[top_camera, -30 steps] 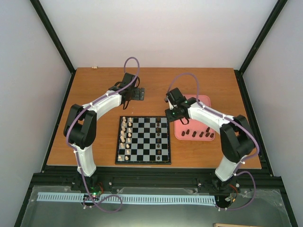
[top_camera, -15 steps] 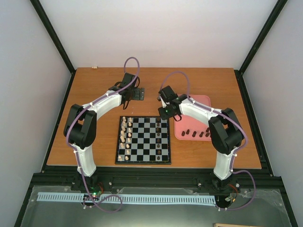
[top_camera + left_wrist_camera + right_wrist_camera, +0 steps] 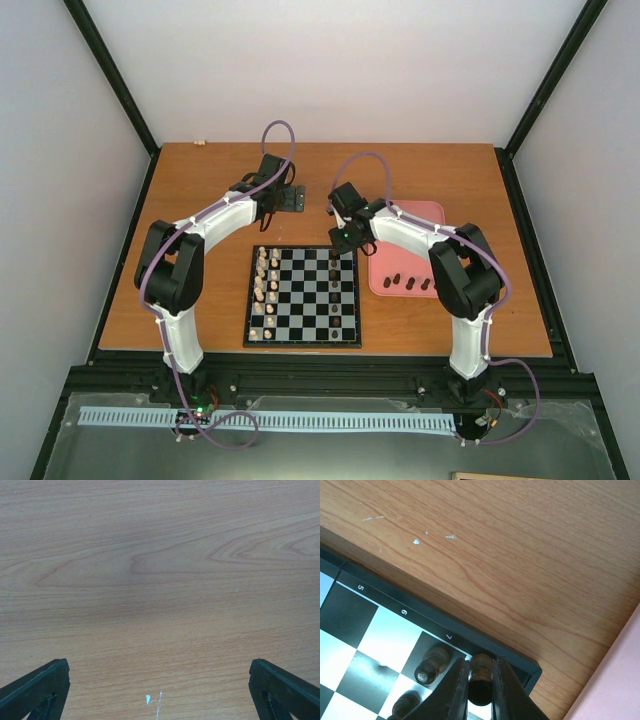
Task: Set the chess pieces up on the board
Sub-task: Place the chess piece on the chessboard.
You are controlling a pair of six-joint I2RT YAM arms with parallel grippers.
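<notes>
White numerals 5, 6 and 7 were legible in the right wrist view, printed in a row along the black frame of the board (image 3: pixel 385 599). Each stood beside one row of squares, with the 7 nearest the corner.

The left arm (image 3: pixel 215 222) and right arm (image 3: pixel 405 232) wear white shells between black joint housings. A purple cable (image 3: pixel 283 133) loops along each. The left tool (image 3: pixel 159 680) and right tool (image 3: pixel 480 666) have black, tapered fingers. A green light (image 3: pixel 345 237) glows at the right wrist.
</notes>
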